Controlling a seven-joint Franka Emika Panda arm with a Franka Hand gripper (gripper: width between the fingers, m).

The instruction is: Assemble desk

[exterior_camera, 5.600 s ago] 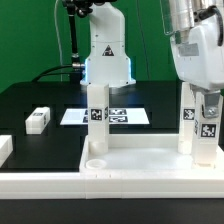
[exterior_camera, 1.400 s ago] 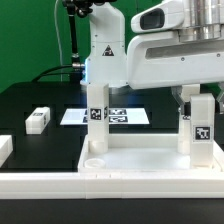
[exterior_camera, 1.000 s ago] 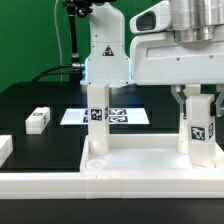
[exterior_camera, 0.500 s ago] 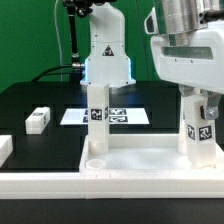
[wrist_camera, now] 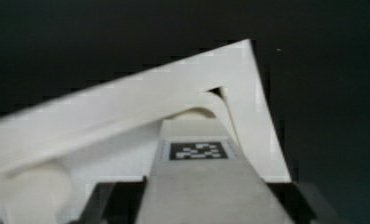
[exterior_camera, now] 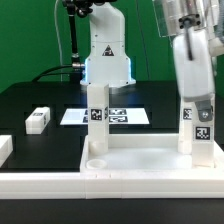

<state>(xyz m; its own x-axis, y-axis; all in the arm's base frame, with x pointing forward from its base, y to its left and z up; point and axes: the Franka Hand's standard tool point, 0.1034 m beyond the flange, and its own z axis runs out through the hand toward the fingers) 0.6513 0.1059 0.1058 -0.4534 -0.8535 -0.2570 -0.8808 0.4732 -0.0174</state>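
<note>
The desk panel (exterior_camera: 140, 160) lies flat at the front, white with a raised rim. Two white tagged legs stand upright in its far corners, both free. My gripper (exterior_camera: 197, 100) comes down from above onto a third leg, in the near right corner (exterior_camera: 198, 135), and is shut on its upper part; the hand is motion-blurred. In the wrist view the same leg (wrist_camera: 200, 152) runs between my two black fingers (wrist_camera: 121, 202), which press on its two sides, with the panel (wrist_camera: 111, 110) and its corner behind it.
A loose white leg (exterior_camera: 38, 120) lies on the black table at the exterior view's left, and another white piece (exterior_camera: 5, 148) sits at the left edge. The marker board (exterior_camera: 125, 116) lies behind the panel, in front of the robot base (exterior_camera: 105, 55).
My wrist has swung round above the near right leg, turning about it while staying closed on it. The leg's tags now face differently. The leg stays upright in its corner.
</note>
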